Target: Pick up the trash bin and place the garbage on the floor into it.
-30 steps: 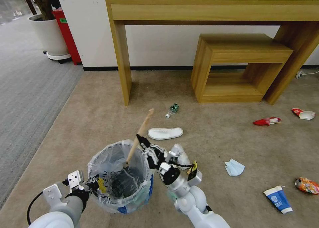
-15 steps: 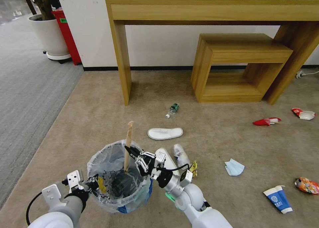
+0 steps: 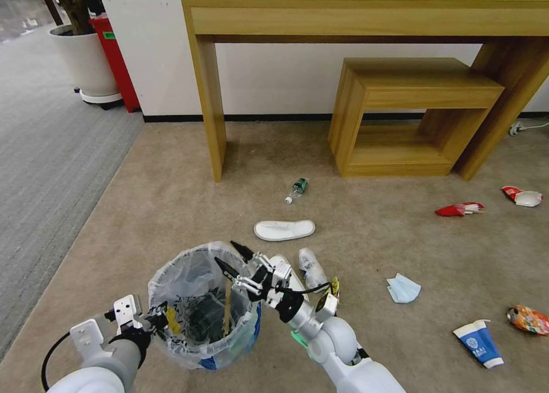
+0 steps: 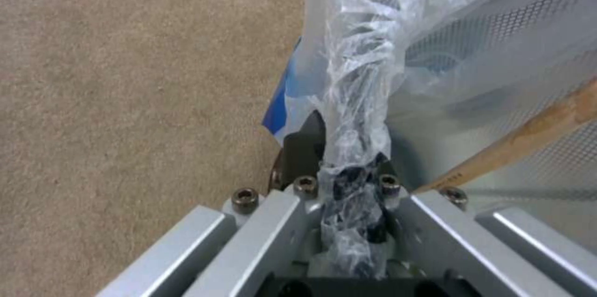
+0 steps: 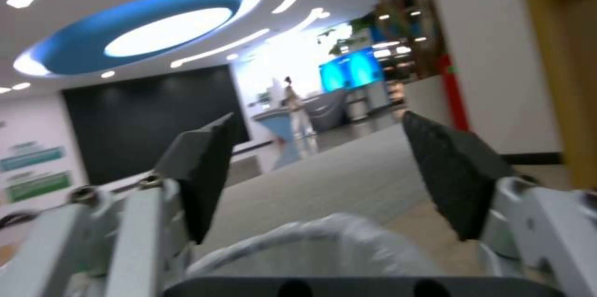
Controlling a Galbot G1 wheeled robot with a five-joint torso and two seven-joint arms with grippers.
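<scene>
Now, right gripper [image 3: 241,257]: it hangs over the right side of the bin's rim with its 2 fingers spread wide and nothing between them; in the right wrist view the gap between the dark pads [image 5: 457,173] is empty.
Left gripper [image 3: 162,317]: it is closed on the near-left rim of the trash bin [image 3: 200,307], pinching the crinkled bag and the wall together, as the left wrist view shows.
Wooden stick [image 3: 227,312]: it stands almost upright inside the bin, its top just below the open right fingers, no contact with them.
Nearest garbage: the white slipper [image 3: 284,229] lies on the floor [image 3: 366,250] ahead and a little right of the right gripper, its long axis across the view; a second slipper [image 3: 289,271] lies partly hidden under the right arm.
Nearer arm: the right one, because the left is busy with the bin.
Other garbage: the bottle [image 3: 297,189] is farther ahead; the face mask [image 3: 403,288] and the blue-white cup [image 3: 479,343] are well apart to the right.
Change from 0.5 s ago: the stick was held by the right gripper and stood above the rim; now it is released and has sunk into the bin.
</scene>
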